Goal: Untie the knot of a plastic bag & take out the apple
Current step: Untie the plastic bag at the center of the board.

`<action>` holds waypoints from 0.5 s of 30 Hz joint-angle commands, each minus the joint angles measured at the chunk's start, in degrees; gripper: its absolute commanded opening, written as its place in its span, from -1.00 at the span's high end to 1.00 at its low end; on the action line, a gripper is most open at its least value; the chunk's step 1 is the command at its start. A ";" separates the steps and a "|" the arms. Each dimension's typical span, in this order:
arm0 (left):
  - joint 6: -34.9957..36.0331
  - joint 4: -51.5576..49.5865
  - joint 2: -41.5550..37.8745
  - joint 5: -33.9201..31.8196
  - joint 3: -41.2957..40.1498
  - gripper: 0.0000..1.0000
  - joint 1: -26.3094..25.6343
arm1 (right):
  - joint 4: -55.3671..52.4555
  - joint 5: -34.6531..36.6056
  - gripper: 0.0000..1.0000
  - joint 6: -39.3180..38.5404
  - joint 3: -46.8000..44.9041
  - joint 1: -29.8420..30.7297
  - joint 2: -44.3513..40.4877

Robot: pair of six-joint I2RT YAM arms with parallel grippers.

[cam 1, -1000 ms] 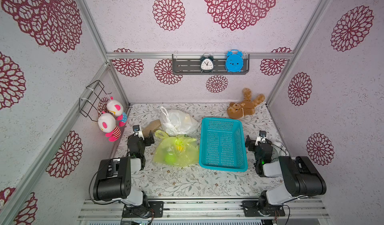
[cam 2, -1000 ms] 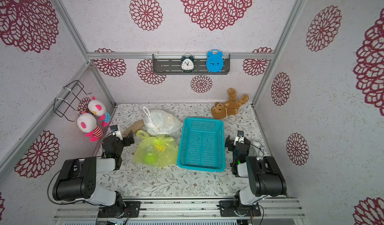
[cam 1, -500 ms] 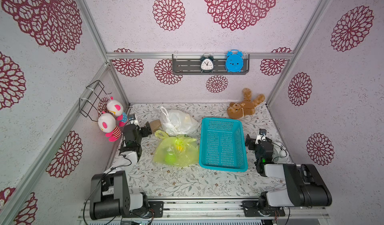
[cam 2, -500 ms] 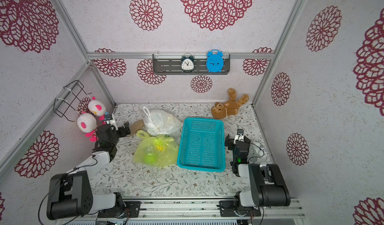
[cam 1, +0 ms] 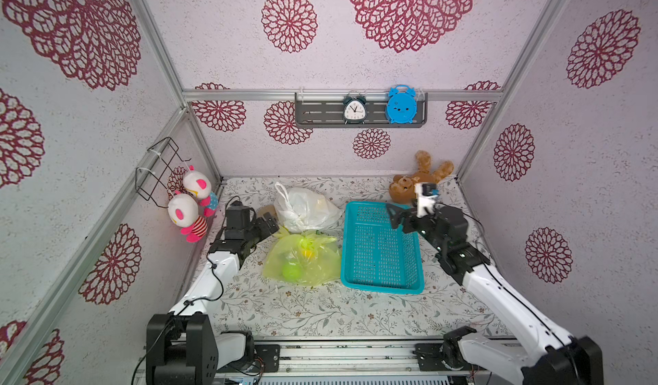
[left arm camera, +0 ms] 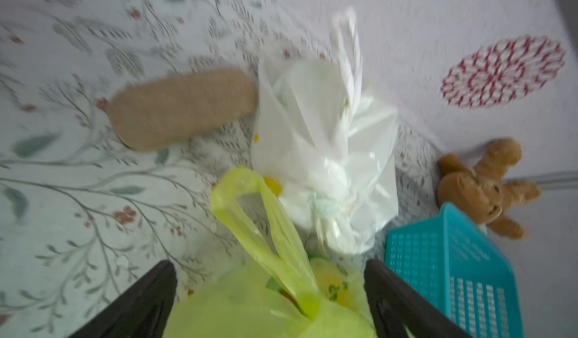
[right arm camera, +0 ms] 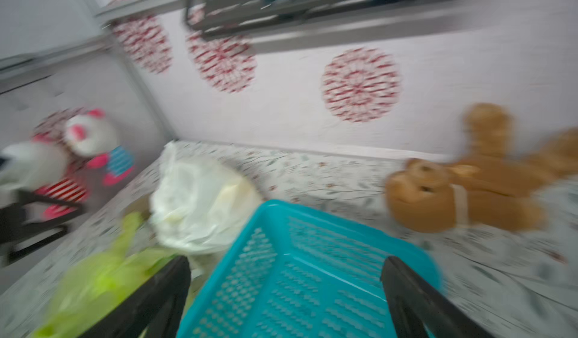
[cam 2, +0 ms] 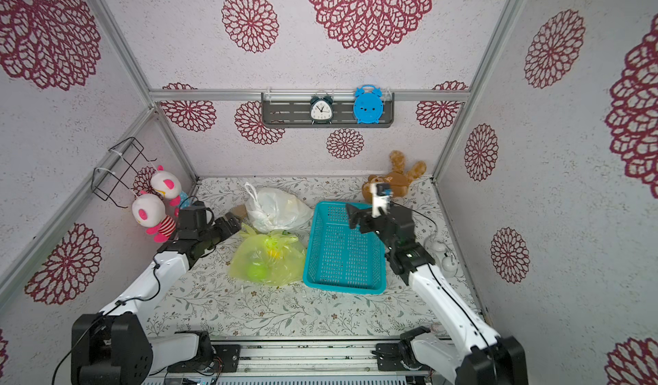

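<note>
**Left claw** (cam 1: 269,223): jaws stand wide and hold nothing. It sits at the far left corner of the yellow bag (cam 1: 306,260). In the left wrist view the bag's looped handle (left arm camera: 250,214) rises between the two black fingers (left arm camera: 150,292). Contact with the plastic cannot be told.

**Right claw** (cam 1: 396,217): jaws wide and empty. It is raised over the far part of the teal basket (cam 1: 381,289), well apart from the yellow bag. The right wrist view is blurred.

**Task item:** the yellow bag lies on the bench (cam 1: 320,312), with its side against the basket's left wall. The knot (cam 1: 308,240) is tied at the bag's far end. The apple (cam 1: 291,272) shows through the plastic as a round green shape in the near part of the bag, in both top views.

**Other items:** a white bag (cam 1: 306,208) lies just behind the yellow one, touching it. A cardboard tube (left arm camera: 181,108) lies beside the white bag. A teddy bear (cam 1: 423,180) lies at the far right corner.
</note>
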 commanded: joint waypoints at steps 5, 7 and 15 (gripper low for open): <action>3.08 3.54 1.21 10.62 -2.14 -0.95 -2.74 | -25.66 -6.05 -0.82 -11.17 27.77 17.79 24.32; 5.98 -0.32 3.14 7.90 0.28 -0.95 -4.32 | -32.14 -6.64 -0.73 -11.71 36.87 19.79 30.87; 6.91 2.48 3.32 8.94 -2.12 -0.85 -7.06 | -46.20 -4.34 -0.47 -11.45 54.56 21.40 48.55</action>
